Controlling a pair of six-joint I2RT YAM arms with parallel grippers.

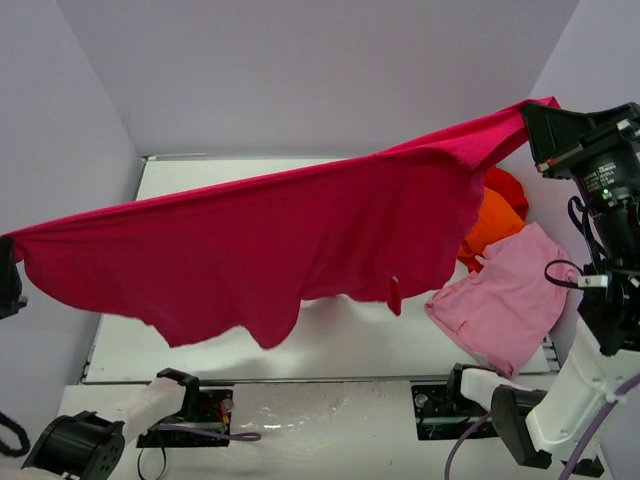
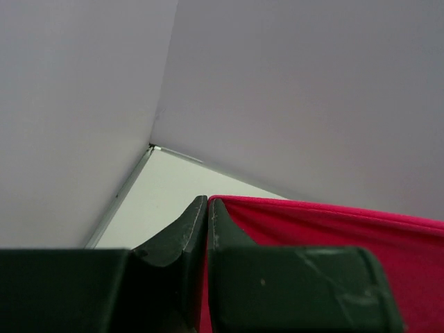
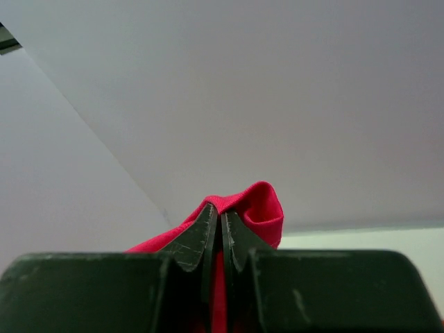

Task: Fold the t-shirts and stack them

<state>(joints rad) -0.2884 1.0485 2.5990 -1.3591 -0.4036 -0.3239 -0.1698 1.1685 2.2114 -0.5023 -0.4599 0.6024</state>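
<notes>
Raspberry tee (image 1: pixel 300 230) spread midair; pink tee (image 1: pixel 505 295), orange tee (image 1: pixel 495 225), red tee (image 1: pixel 508 185) R-side.

The right gripper (image 3: pixel 220 218) has its jaws pressed together on a fold of the raspberry-red t-shirt (image 3: pixel 260 208). The cloth bunches just above and to the right of the tips, and a strip runs down between them. Beyond stands a pale wall (image 3: pixel 277 104); a sliver of table (image 3: pixel 374 239) shows lower right.

Place: robot lab cell
Enclosure: tabletop (image 1: pixel 350 345) is boxed in by plain pale panels (image 1: pixel 300 70)
Fixtures: cabled arm bases (image 1: pixel 452 398) are bolted down
</notes>
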